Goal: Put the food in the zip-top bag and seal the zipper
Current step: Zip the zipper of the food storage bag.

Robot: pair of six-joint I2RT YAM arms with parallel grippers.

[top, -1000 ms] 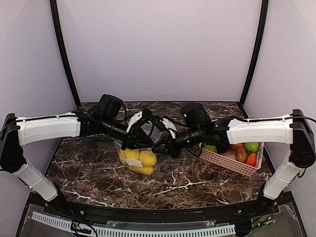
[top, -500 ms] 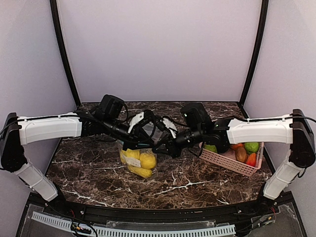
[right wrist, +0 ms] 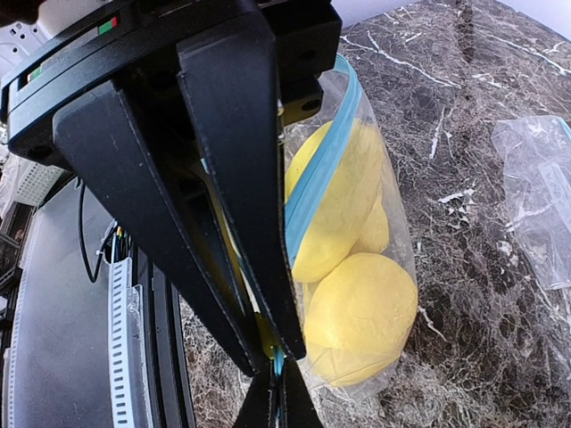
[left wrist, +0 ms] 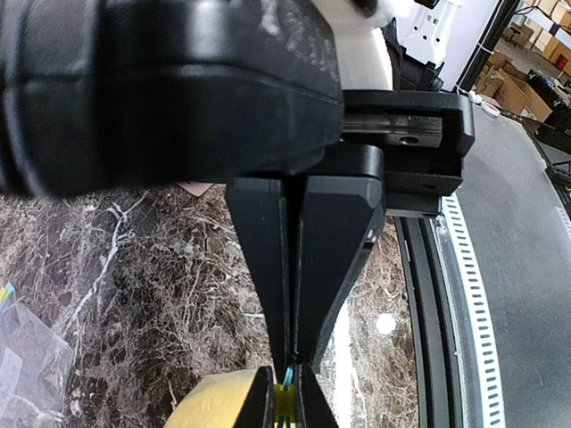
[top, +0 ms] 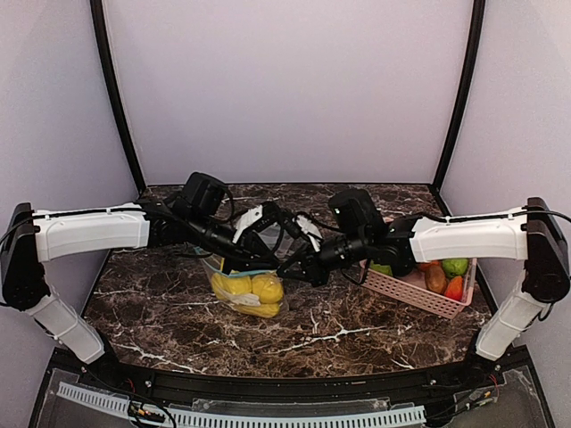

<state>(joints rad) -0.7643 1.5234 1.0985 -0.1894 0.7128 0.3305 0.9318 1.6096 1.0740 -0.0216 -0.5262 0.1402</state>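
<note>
A clear zip-top bag holds several yellow toy fruits and hangs just above the marble table. Its blue zipper strip runs along the top. My left gripper is shut on the zipper strip; in the left wrist view a sliver of blue shows between its tips. My right gripper is shut on the same strip right beside it, and it also shows in the right wrist view. More food lies in the pink basket: green, brown and orange-red pieces.
A second, empty clear bag lies flat on the table behind the filled one. The pink basket stands at the right side under my right arm. The table's front edge has a black rail.
My left gripper has shifted slightly right along the bag's top, closer to my right gripper. The bag has swayed a little and stays pinched by both.
</note>
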